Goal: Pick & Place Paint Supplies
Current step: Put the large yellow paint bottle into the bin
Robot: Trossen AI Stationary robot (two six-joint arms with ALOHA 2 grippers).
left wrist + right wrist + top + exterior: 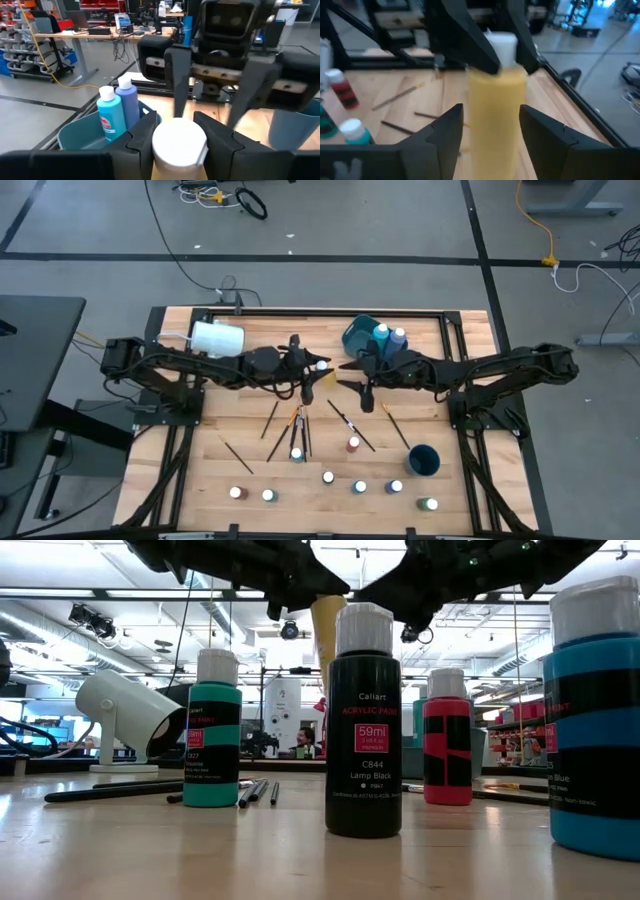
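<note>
— Where's the yellow bottle right now?

— In the air above the middle of the surface, between the two arms. The left gripper has it by the white cap, jaws clamped narrow on either side of it. The bottle hangs upright, long axis vertical, cap on top.

— And the right gripper?

— Facing the left one from the right side, very close. Its jaws stand wide, and from its wrist view the yellow body sits between the two fingers, though I can't tell that either one touches it. So it isn't holding anything.

— Looks like a handover, then?

— That's my reading. What counts is that the bottle lies straight ahead of the right gripper, in line with its gap, with its upright axis crossing the closing direction. The right arm would take the body while the left keeps the cap.

— Where would it go?

— Probably the teal bin at the far side, just behind the right gripper, where two blue bottles already stand. The right arm is nearer to it.
</note>
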